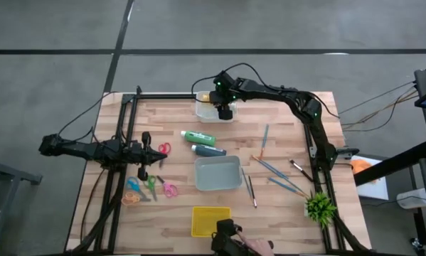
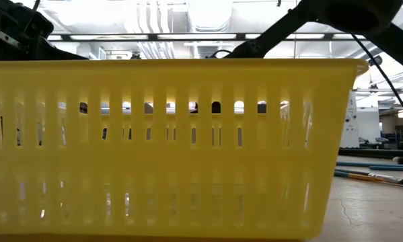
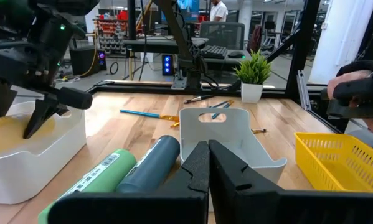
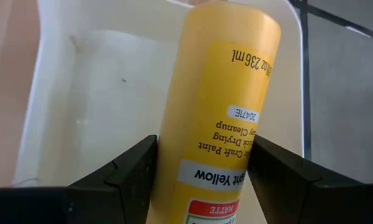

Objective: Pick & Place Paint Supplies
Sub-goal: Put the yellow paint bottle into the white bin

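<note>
The right hand (image 1: 225,108) is closed on the yellow tube (image 4: 220,112) and hangs over the white bin (image 1: 205,109) at the far edge of the table (image 1: 284,213). In the right wrist view the tube's long axis runs straight out from between the two fingers, its far end pointing down into the bin's bare floor, so the coming move looks like a plain release, the tube already lying over the container that I judge to be its goal. No other supply shows inside that bin (though the hand covers part of it from above). The green tube (image 1: 198,136) and the dark blue tube (image 1: 208,150) lie side by side near the middle of the table, both lengthwise across it, between the white bin and the grey bin (image 1: 217,174), which looks to hold nothing. They are about midway between the arms. The brushes (image 1: 273,171) lie scattered on the right side of the table, at mixed angles, clearly nearer the right arm. The left hand (image 1: 160,158) is held well above the table at the left with its fingers together on nothing, beside several scissors (image 1: 150,186). A yellow basket (image 1: 210,220) stands at the near edge, apparently with nothing in it, and a small plant (image 1: 319,207) stands at the near right corner.
</note>
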Motion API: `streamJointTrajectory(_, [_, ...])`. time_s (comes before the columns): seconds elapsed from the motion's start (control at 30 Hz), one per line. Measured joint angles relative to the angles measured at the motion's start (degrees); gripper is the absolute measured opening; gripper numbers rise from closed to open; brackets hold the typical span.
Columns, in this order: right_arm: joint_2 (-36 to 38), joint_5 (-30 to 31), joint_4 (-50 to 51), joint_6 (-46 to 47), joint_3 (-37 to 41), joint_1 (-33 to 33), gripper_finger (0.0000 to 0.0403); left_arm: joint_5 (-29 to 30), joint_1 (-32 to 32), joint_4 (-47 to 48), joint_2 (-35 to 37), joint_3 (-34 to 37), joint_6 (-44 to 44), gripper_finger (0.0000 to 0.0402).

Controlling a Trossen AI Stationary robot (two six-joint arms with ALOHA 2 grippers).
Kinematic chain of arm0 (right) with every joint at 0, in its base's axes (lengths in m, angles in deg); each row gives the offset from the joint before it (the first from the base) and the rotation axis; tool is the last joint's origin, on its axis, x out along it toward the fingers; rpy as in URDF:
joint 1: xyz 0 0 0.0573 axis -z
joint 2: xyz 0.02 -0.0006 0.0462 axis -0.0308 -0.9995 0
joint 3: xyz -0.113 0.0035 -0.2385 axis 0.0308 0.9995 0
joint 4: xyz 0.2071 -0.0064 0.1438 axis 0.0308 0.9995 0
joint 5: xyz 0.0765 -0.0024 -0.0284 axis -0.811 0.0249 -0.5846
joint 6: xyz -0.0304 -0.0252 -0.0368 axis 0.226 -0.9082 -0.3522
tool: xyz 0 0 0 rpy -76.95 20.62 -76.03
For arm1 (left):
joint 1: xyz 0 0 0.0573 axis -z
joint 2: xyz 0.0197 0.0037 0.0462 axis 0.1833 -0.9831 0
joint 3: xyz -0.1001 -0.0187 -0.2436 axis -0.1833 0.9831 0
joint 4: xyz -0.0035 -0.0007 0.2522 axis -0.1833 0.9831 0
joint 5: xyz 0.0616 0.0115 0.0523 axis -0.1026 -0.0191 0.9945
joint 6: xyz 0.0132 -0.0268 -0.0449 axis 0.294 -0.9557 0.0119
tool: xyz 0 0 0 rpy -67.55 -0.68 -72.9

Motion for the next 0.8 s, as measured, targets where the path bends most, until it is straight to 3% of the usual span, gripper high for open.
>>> streamJointTrajectory(0.8, [-0.09,-2.57,1.25,2.95,0.18,0.49,0.0224,0.00,-0.01,0.00,0.00,0.00,0.01,0.0000])
